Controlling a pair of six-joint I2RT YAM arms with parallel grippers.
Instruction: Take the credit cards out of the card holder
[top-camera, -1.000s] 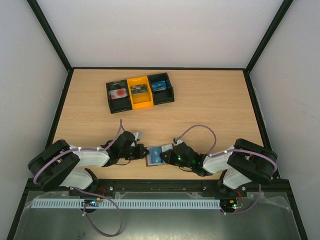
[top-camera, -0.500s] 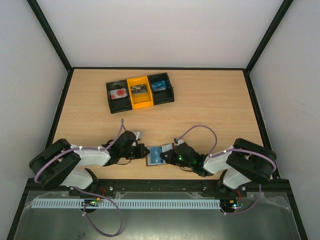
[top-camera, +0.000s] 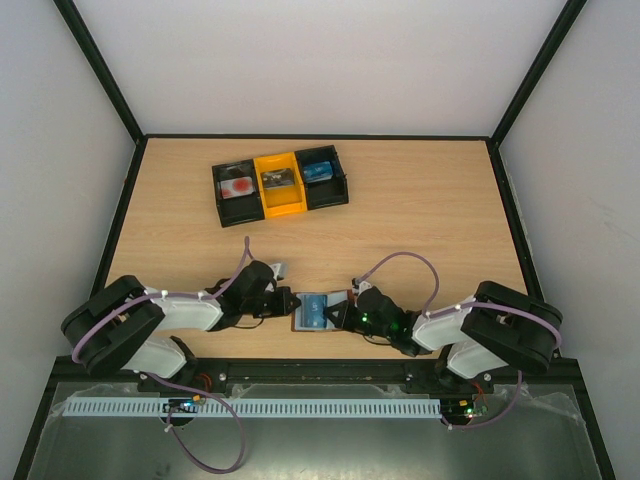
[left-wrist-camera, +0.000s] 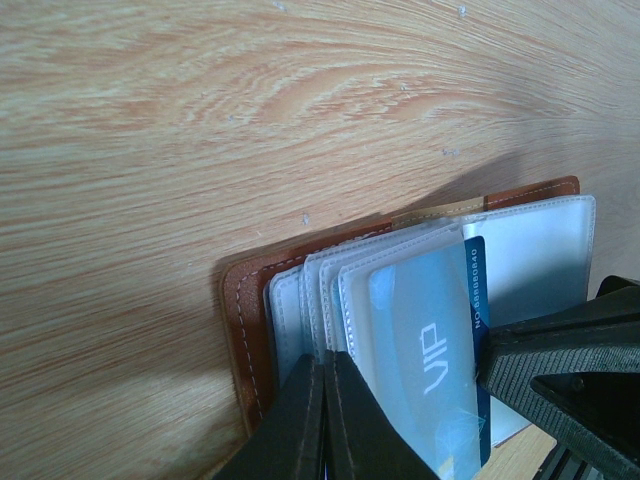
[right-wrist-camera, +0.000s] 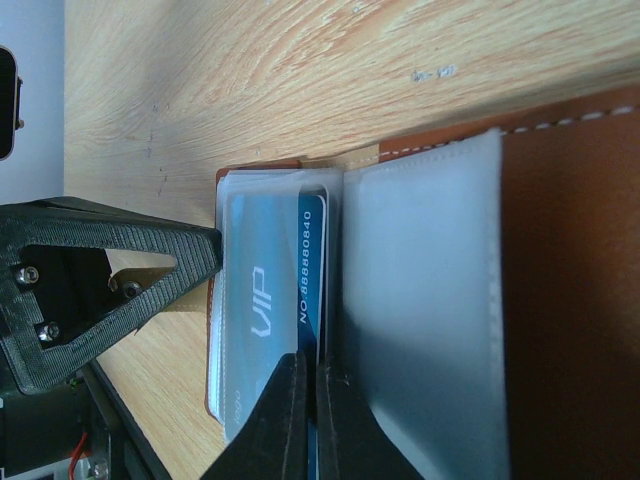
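Top external view: card holder (top-camera: 312, 312) lies open on the table (top-camera: 420, 220) at 6 o'clock, with the left gripper (top-camera: 291, 303) at its 9 o'clock side and the right gripper (top-camera: 340, 315) at its 3 o'clock side.
Left gripper: pressed together on the holder's clear sleeves (left-wrist-camera: 300, 300), anchoring it.
Right gripper: pinching the exposed edge of the blue VIP card (right-wrist-camera: 312, 262).
Pull: straight toward 3 o'clock, flat along the sleeve, slowly, with the left grip kept firm.
Risk: the thin edge could slip, or the sleeve may drag along.
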